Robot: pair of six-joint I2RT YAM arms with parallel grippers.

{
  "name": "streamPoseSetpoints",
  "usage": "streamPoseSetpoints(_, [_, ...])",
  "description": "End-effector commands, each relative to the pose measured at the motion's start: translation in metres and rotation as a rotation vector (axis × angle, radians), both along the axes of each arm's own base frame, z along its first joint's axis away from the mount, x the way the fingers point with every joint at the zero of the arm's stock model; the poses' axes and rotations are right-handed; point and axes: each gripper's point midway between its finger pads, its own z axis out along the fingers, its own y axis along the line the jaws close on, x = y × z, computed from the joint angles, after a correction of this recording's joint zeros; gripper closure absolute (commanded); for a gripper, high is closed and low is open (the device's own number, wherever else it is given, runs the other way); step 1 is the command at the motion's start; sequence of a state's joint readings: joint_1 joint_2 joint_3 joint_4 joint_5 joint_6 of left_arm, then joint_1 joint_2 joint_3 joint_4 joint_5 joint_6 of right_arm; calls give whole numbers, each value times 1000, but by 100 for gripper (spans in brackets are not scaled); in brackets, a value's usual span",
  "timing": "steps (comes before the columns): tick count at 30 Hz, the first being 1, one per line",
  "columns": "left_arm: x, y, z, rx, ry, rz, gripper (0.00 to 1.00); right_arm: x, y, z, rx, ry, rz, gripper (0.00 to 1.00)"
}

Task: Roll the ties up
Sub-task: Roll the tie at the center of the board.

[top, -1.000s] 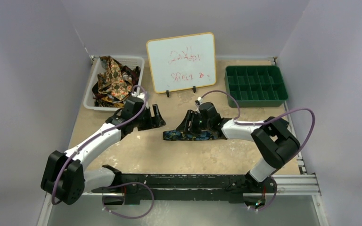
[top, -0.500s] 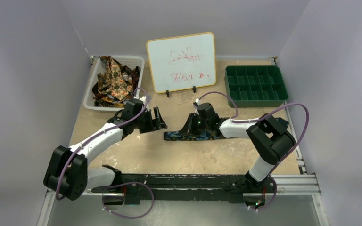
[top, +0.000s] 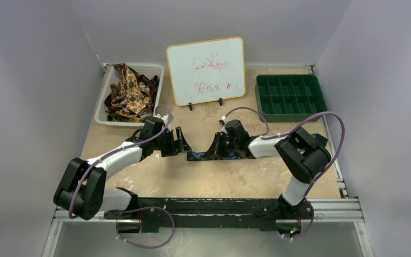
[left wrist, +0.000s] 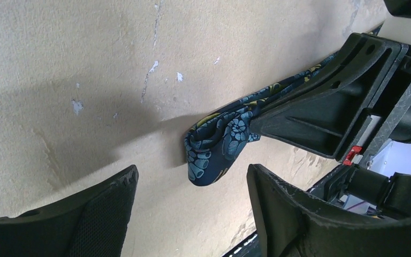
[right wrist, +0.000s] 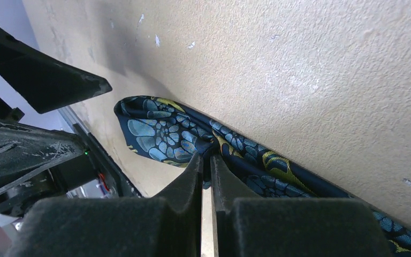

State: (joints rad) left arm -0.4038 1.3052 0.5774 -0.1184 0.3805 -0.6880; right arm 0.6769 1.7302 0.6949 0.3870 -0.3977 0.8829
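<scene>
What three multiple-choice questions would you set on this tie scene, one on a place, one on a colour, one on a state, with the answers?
1. Where does the pile of spare ties lie?
A. in the white basket
B. in a red bucket
C. on a shelf

2. What colour is the compartment tray?
A. red
B. green
C. white

3. How is the right gripper?
A. wide open
B. shut on the navy tie
C. out of view

Answers:
1. A: the patterned heap fills the basket at the far left.
2. B: its walls and dividers are green.
3. B: its wrist view shows the fingers pinched together on the tie near its folded end.
</scene>
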Motion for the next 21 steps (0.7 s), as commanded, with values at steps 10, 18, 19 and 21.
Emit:
streamPoseSetpoints(10, [1,-18,-3,-124,-72,-91,35,6,-12,-18,-90,-1,-21,92])
streamPoseSetpoints(18, [-5,-29,-5,-211,-74,-124,42,3,-17,-27,-122,22,-28,93])
streamPoseSetpoints(19, [-6,-29,-8,-215,-70,-121,42,3,-17,-28,-123,22,-25,93])
streamPoseSetpoints(21, [-8,-28,-15,-220,-58,-109,45,2,-16,-28,-116,25,-21,93])
